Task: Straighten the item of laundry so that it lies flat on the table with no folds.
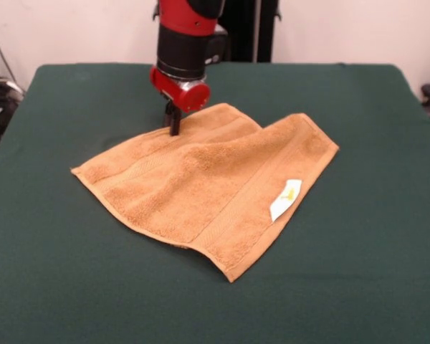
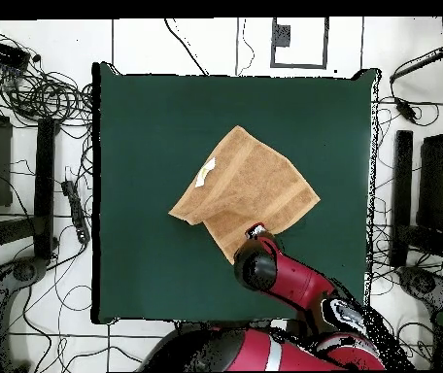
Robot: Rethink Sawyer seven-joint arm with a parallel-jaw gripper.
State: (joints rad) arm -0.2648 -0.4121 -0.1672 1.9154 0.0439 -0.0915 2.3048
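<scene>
The towel [image 1: 208, 188] is lying near the middle of the counter [image 1: 358, 272], a little above centre in the front view and slightly right of centre in the overhead view [image 2: 247, 189]. It is not lying flat: in the front view 1 layer is folded over another, with a raised fold running from the upper right of the cloth down toward the lower left, and a notch is showing at the top edge where the 2 layers are meeting. Woven border bands are running along the upper left edge and along the right-hand flap. A small white label [image 1: 285, 199] is sitting on the right edge of the towel in the front view, and in the overhead view it is showing at the towel's upper left edge [image 2: 206, 175].

The red and black arm [image 1: 188, 36] is coming down from the top of the front view, and the dark tool [image 1: 174, 122] is pressing at the upper left edge of the towel, touching the cloth. In the overhead view the arm [image 2: 293, 282] is covering the tool at the towel's lower edge. The tool is closed.
</scene>
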